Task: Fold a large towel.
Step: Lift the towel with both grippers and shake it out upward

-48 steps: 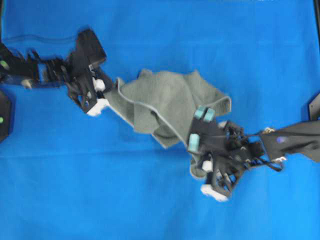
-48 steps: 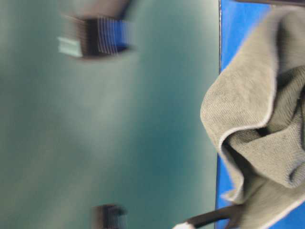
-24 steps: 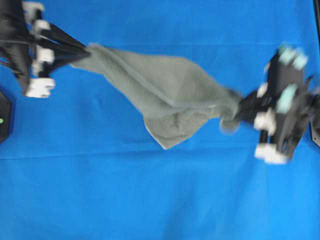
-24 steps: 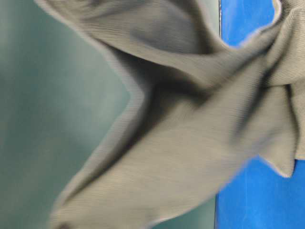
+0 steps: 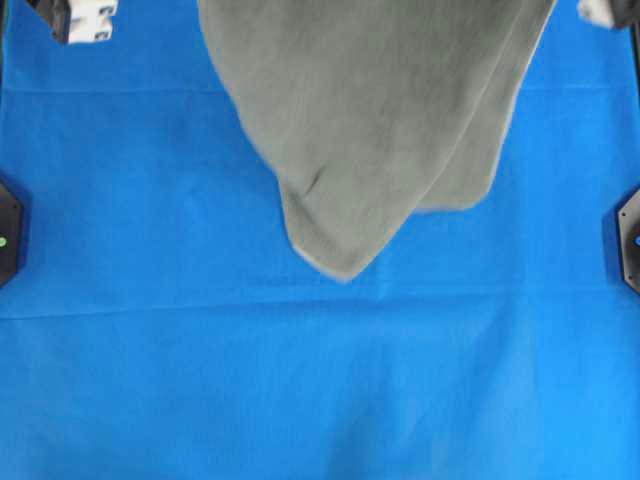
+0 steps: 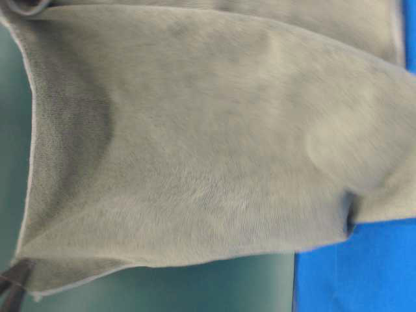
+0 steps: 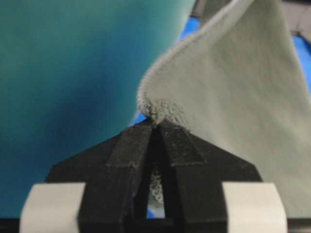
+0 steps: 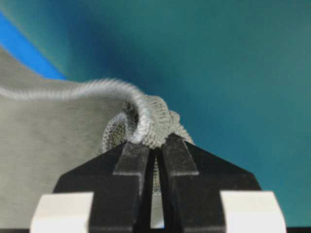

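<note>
Grey-green towel [image 5: 375,120] hanging spread above the blue sheet [image 5: 300,380].
Its lower point is dangling over the middle of the counter, while the top runs out of the overhead view. Left tool [image 7: 156,127] is pinching one hemmed corner; right tool [image 8: 154,144] is clamping a bunched corner.

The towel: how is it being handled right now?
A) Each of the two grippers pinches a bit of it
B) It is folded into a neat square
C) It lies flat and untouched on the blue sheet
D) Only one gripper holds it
A: the left gripper and the right gripper are each shut on a bunched bit of the towel, as both wrist views show.
</note>
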Robot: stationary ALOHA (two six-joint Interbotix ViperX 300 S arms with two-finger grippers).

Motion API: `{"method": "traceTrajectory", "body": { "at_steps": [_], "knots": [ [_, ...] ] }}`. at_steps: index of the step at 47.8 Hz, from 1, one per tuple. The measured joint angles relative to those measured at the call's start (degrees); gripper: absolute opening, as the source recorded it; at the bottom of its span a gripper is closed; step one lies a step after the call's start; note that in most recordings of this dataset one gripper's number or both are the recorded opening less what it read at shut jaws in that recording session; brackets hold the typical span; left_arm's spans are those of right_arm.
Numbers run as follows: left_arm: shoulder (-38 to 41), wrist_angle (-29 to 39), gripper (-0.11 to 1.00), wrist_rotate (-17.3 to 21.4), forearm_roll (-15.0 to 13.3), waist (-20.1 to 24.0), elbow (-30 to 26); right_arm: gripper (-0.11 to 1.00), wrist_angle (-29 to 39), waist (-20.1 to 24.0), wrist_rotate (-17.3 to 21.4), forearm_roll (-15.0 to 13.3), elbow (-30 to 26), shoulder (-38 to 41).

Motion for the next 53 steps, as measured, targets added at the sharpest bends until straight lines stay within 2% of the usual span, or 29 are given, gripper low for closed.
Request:
{"method": "traceTrajectory", "body": {
  "at_steps": [7, 14, 22, 29, 37, 45, 53],
  "knots": [
    [-0.4, 10.7, 0.01, -2.0, -0.3, -6.4, -7.6, 0.01, 2.3, 4.9, -2.5, 4.0, -5.4, -0.9],
    [-1.4, 17.8, 0.01, -5.8, -0.4, -13.1, -12.4, 0.01, 4.1, 13.3, -2.7, 8.3, -9.1, -1.6],
    [-2.2, 23.1, 0.01, -12.3, -0.3, -20.0, -16.3, 0.01, 4.2, 24.8, -2.4, 10.7, -12.1, -1.7],
    [-3.3, 24.7, 0.01, -16.4, -0.4, -25.8, -19.2, 0.01, 1.8, 35.0, -1.7, 10.9, -14.2, -1.7],
    [-5.1, 25.2, 0.01, -19.3, -0.3, -28.4, -22.5, 0.01, -3.9, 41.6, -1.1, 10.9, -14.9, -1.6],
    [-4.7, 25.8, 0.01, -23.0, -0.1, -28.5, -24.4, 0.01, -7.0, 42.1, 1.1, 10.3, -14.9, -1.5],
    [-3.3, 27.2, 0.01, -23.8, 0.4, -27.6, -24.0, 0.01, -5.4, 42.0, 2.5, 5.0, -14.9, -1.5]
  ]
}}
